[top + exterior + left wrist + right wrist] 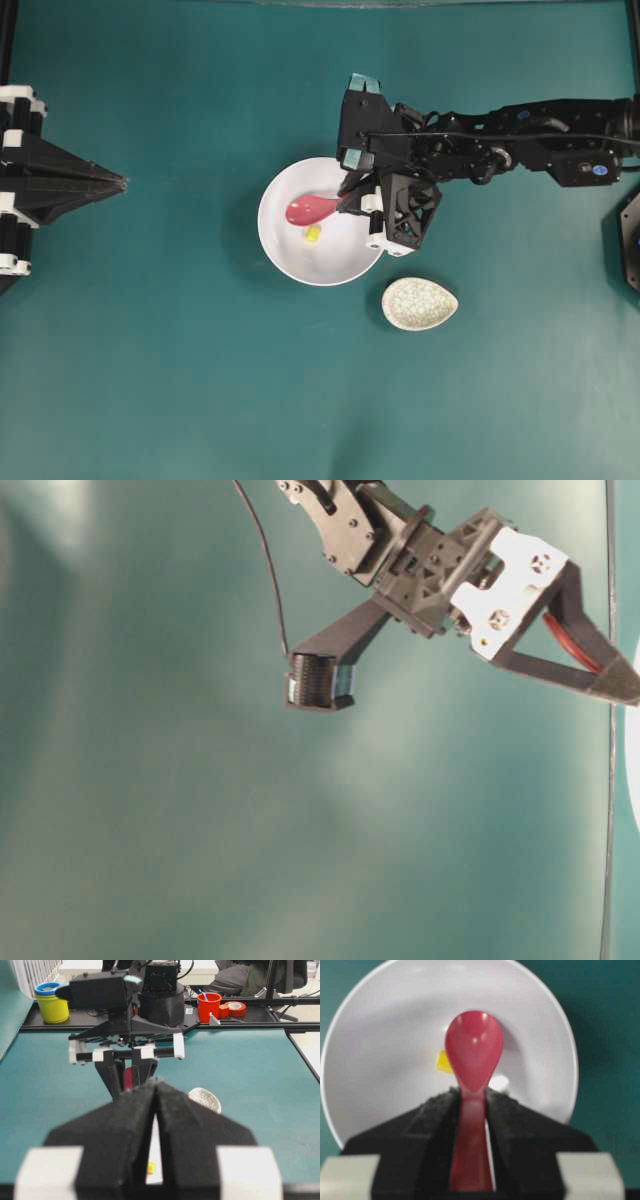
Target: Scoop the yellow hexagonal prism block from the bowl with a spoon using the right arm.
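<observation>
The right hand (470, 1105) clamps the flat handle of the glossy pink-red spoon (472, 1055), its scoop inside the large white bowl (380, 1025) at mid-table. The tiny yellow hexagonal block (312, 234) lies just beside the scoop, light and likely to skid on the slick bowl. The scoop hides part of it. The left hand (156, 1095) is pressed together, holding nothing.

The block (312, 234) is seen inside the bowl (300, 265), just beside the spoon (312, 209) held over it; a dish (419, 304) is set near the bowl's lower right.
</observation>
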You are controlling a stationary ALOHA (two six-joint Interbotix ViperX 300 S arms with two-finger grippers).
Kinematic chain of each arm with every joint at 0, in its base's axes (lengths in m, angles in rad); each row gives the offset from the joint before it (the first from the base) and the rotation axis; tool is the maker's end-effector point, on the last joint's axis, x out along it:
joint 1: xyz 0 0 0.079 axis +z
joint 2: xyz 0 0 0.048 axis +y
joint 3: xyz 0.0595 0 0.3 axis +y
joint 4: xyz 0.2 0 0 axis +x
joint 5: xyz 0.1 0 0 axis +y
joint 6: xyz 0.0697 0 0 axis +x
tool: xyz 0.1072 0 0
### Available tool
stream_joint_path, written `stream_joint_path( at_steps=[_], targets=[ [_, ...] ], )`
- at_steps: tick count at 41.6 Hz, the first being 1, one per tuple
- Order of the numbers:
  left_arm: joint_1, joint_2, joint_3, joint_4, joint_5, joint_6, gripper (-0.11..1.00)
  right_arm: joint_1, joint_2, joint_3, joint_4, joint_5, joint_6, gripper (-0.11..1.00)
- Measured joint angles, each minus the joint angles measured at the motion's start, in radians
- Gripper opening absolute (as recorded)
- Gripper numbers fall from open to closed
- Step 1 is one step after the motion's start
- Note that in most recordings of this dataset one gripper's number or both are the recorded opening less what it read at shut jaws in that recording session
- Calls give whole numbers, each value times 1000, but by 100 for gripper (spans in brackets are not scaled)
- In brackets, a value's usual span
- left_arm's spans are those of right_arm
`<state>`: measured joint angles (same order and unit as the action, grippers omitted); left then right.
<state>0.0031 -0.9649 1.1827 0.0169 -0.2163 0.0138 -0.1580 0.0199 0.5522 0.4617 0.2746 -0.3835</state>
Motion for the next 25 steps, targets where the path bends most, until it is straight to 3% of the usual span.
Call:
stream_joint_path(
  at_steps=[13,25],
  targets=[
    [0,0,0,0,0,0,0,3,-115,2,6,44,11,24],
    [2,0,0,0,0,0,0,5,-189,2,9,183,138,24]
  ],
)
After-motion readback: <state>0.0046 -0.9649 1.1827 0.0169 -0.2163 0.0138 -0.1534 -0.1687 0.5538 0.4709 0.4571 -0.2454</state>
